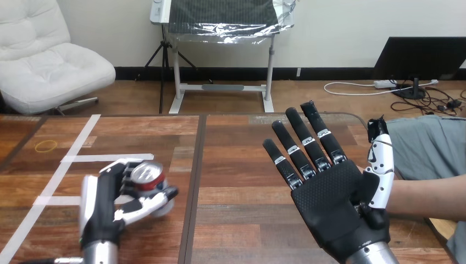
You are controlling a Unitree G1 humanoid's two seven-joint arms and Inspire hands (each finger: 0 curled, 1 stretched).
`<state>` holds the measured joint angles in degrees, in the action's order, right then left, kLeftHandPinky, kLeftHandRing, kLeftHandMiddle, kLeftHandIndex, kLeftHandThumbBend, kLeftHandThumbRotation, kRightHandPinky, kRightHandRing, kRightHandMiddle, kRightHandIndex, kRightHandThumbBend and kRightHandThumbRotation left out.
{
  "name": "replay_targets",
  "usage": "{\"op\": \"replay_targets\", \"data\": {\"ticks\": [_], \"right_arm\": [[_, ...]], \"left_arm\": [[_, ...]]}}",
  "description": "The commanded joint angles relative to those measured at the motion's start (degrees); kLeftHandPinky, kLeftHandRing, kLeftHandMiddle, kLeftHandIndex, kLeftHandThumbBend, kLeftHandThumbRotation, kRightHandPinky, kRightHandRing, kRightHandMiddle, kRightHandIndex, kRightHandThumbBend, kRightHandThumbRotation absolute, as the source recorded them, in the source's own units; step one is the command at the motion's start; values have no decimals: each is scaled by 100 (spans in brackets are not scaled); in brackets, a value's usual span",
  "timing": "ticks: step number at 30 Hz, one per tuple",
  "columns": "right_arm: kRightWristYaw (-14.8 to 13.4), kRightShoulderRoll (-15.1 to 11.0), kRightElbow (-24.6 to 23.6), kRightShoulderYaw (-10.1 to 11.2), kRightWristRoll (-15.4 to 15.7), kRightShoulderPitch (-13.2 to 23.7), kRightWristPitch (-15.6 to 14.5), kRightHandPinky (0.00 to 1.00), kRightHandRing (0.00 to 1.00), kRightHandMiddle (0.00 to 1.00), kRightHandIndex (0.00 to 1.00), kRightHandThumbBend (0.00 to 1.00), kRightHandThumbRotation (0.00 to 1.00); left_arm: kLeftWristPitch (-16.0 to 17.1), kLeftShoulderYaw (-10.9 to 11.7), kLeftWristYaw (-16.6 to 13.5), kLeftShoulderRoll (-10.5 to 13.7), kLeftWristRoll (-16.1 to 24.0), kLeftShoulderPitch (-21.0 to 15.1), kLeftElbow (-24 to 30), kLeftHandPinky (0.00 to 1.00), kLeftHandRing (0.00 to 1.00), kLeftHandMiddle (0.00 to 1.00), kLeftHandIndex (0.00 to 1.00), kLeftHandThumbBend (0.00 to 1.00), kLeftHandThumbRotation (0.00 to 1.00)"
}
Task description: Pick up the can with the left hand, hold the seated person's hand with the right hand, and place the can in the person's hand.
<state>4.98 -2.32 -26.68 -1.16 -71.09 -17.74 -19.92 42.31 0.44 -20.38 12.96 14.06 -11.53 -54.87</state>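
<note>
Two robot hands work over the wooden table [236, 143], one on each side of the dark seam [193, 192] that runs from twelve to six o'clock through the middle of the tabletop.

Toward nine o'clock a yellow rubber band [45, 146] lies near the table's left edge, beside strips of white tape [110, 158] that mark out lines on the wood. At about seven o'clock the left hand [101, 206] has its fingers and thumb curled round the can [148, 176], which has a silver top and a red band. The can sits just left of the seam, its top tipped up toward the camera. Whether its base rests on the wood cannot be told.

From the seam toward three o'clock the boards lie bare up to the far edge at twelve o'clock. At about five o'clock the right hand [329, 203] is held palm-up, fingers straight and spread toward twelve o'clock, thumb upright at its three o'clock side.

The person's forearm [426, 198] comes in from the right edge at four o'clock and ends behind that thumb. The person's hand is hidden there, so contact cannot be judged.
</note>
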Motion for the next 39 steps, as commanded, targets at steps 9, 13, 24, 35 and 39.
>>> {"op": "replay_targets", "data": {"ticks": [9, 13, 24, 35, 39], "right_arm": [[219, 191, 13, 113, -57, 331, 22, 100, 94, 92, 92, 45, 81], [226, 193, 23, 120, -56, 334, 23, 100, 94, 91, 92, 45, 81], [250, 199, 51, 128, -49, 347, 27, 100, 93, 90, 91, 45, 80], [310, 201, 87, 147, -7, 375, 51, 100, 92, 90, 90, 44, 78], [366, 178, 84, 145, 154, 383, 109, 100, 93, 91, 91, 44, 78]], "left_arm": [[85, 18, 431, -281, -336, -137, 1475, 44, 45, 49, 53, 64, 0], [24, -10, 585, -354, -405, -88, 1804, 45, 46, 49, 54, 63, 0], [-326, -43, 872, -538, -418, 74, 2656, 47, 46, 49, 54, 62, 0], [-648, -96, 1240, -679, -513, 208, 3307, 47, 45, 48, 53, 62, 0], [-736, -117, 1313, -732, -512, 244, 3492, 47, 45, 48, 53, 62, 0]]}}
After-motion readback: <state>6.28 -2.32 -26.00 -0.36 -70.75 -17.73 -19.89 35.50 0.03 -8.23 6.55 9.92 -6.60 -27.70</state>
